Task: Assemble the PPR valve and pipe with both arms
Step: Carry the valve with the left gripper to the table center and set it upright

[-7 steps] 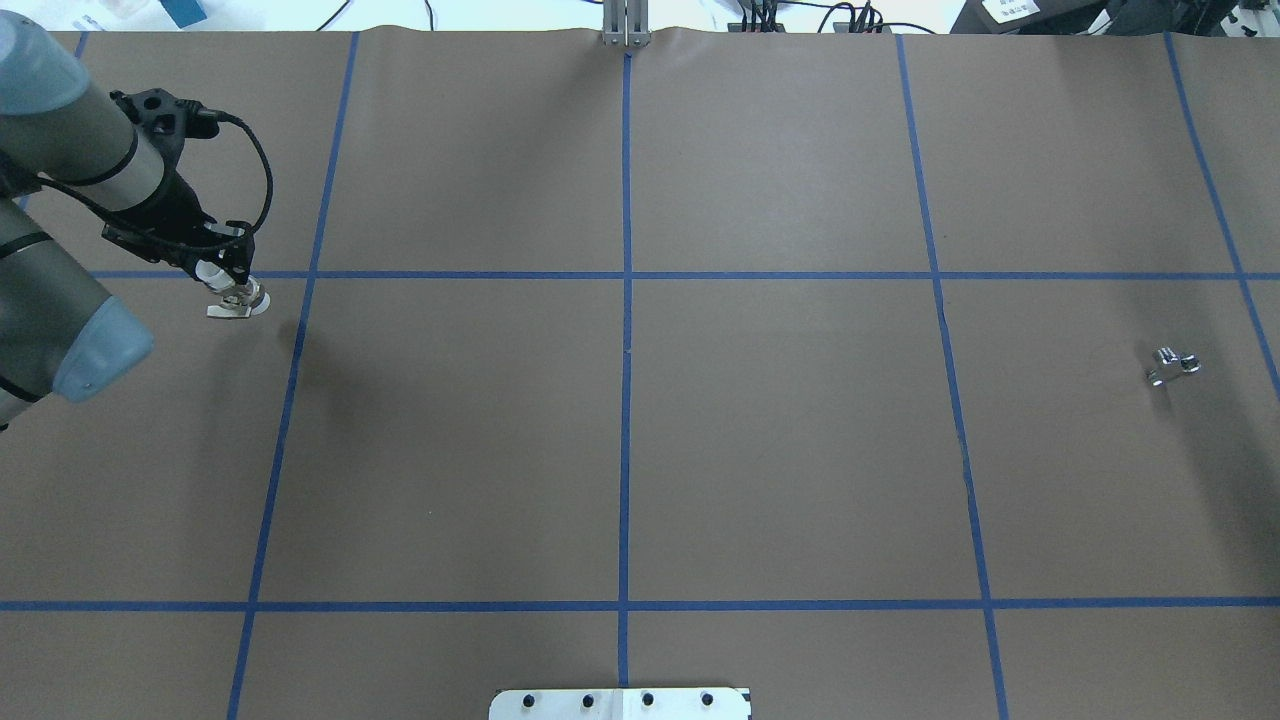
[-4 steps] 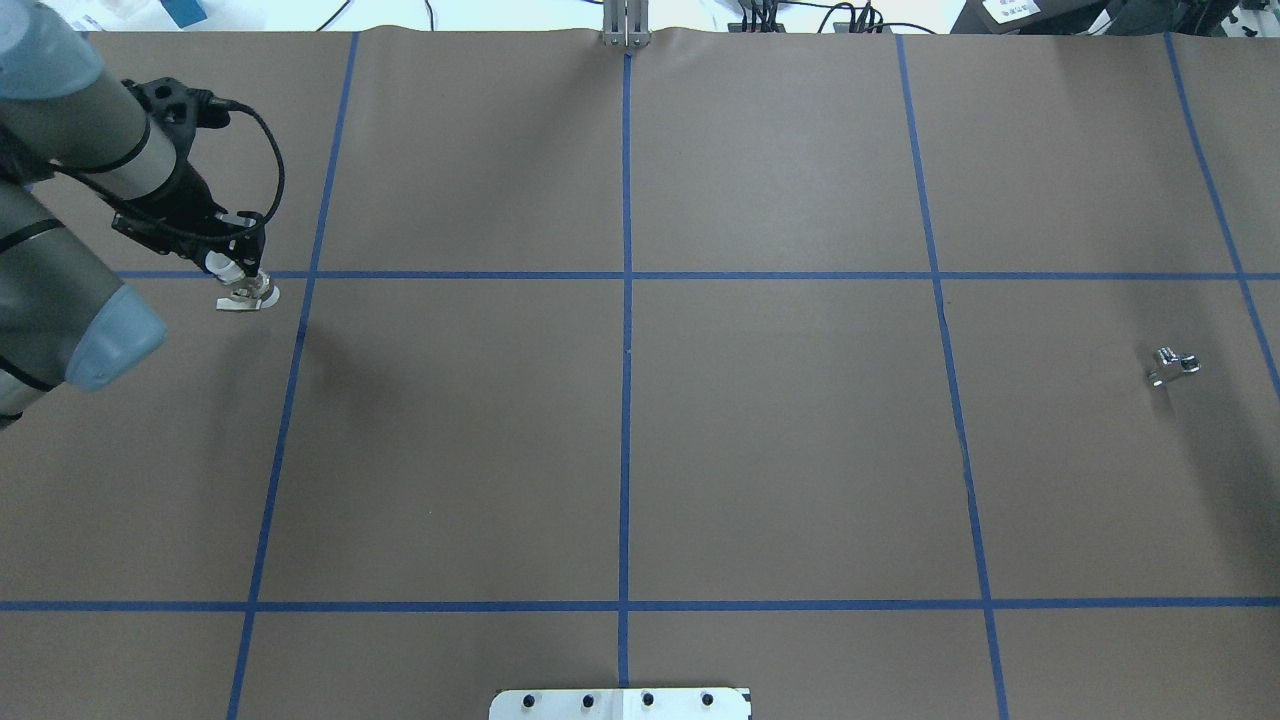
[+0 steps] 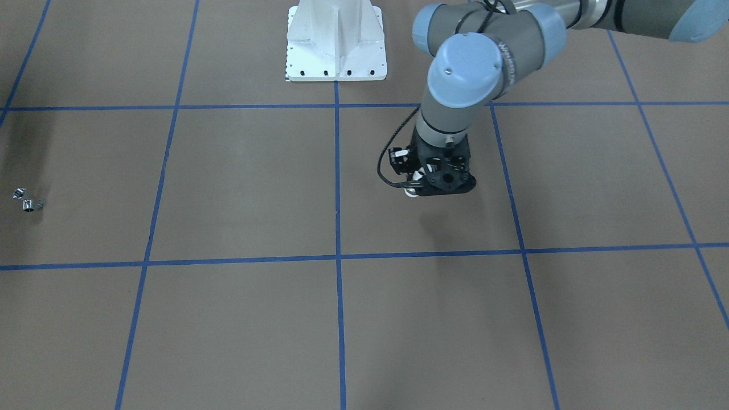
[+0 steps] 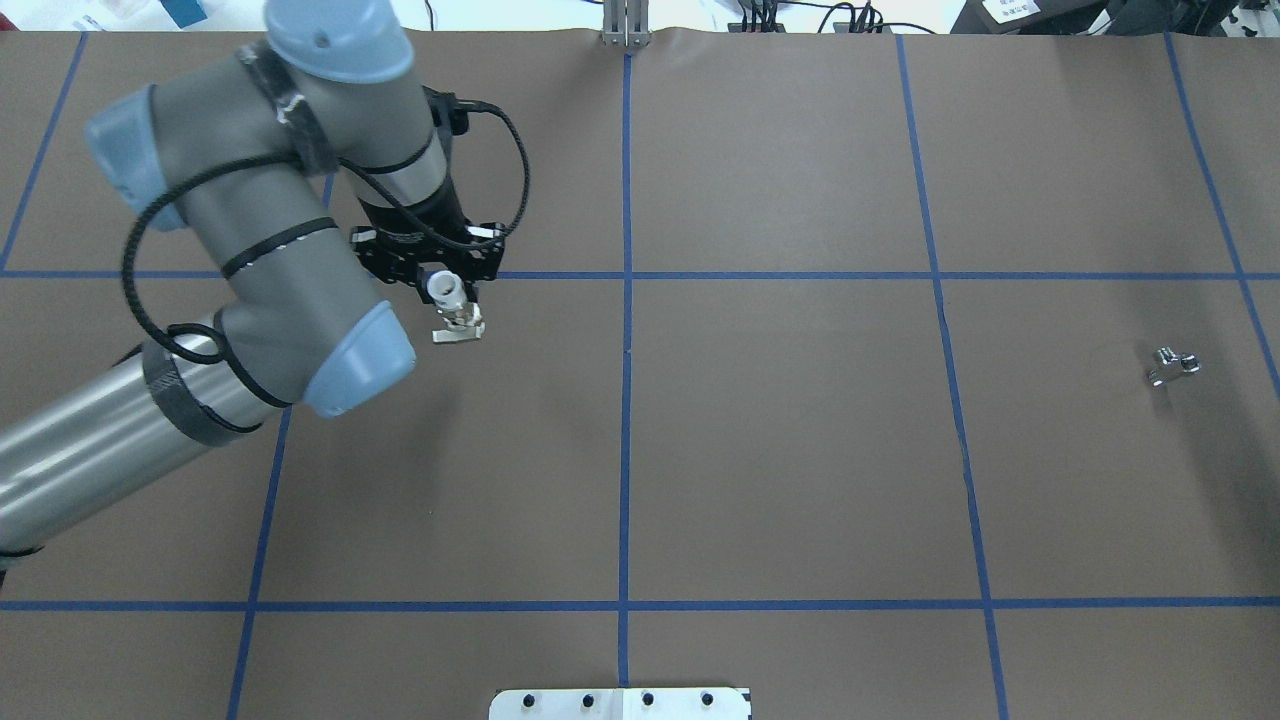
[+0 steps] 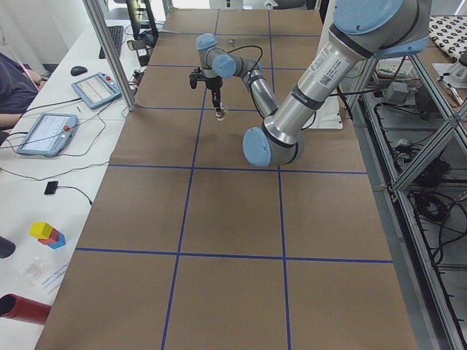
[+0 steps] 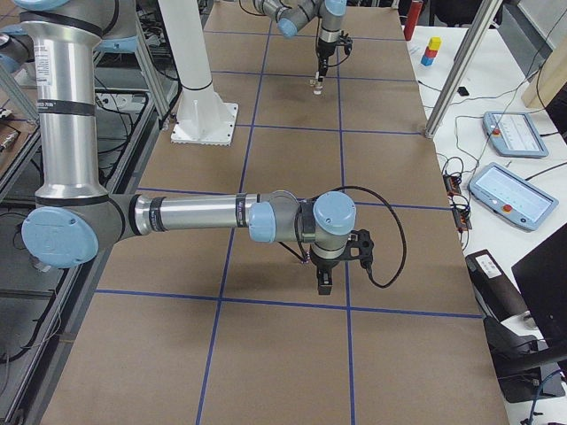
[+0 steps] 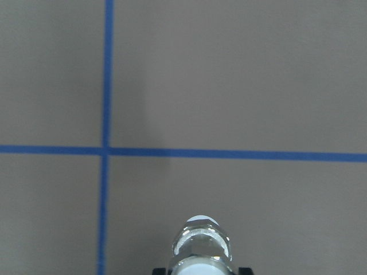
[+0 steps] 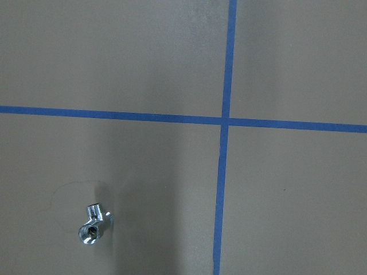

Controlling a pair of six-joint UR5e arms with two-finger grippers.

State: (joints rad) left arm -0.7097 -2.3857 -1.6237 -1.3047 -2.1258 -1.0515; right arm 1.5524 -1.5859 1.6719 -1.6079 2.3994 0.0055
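PPR valve: held upright in the left gripper, which is clenched on the valve's upper white end. The metal band and the grey lever stick out below the fingertips.
Height: the left wrist view looks down past the valve onto bare brown paper. It appears to be lifted clear of the surface, though the gap itself cannot be confirmed.
Just changed: a second ago the left gripper and valve were close to the surface's left edge. Now they are well in from that edge, a little short of the centre tape line and in the half toward the far edge. The left arm has swung fully into the overhead view.
Meaning for the task: the valve pick-up looks finished and the carry toward the middle is under way. Mating has not begun.
Pipe: lies loose on the surface near the right edge, about midway between the near and far edges, unmoved over the last second. It is well apart from the valve and the left gripper, with about half the width of the surface between them.
Right gripper: shows only in the right-side view, well above the surface near the pipe. Whether its fingers are spread or closed cannot be told. The right wrist view shows the pipe lying alone with nothing touching it.
Likely next need: the right gripper has yet to take the pipe. Both parts must then meet near the centre, with an open end of the pipe lined up with the valve's free white end.
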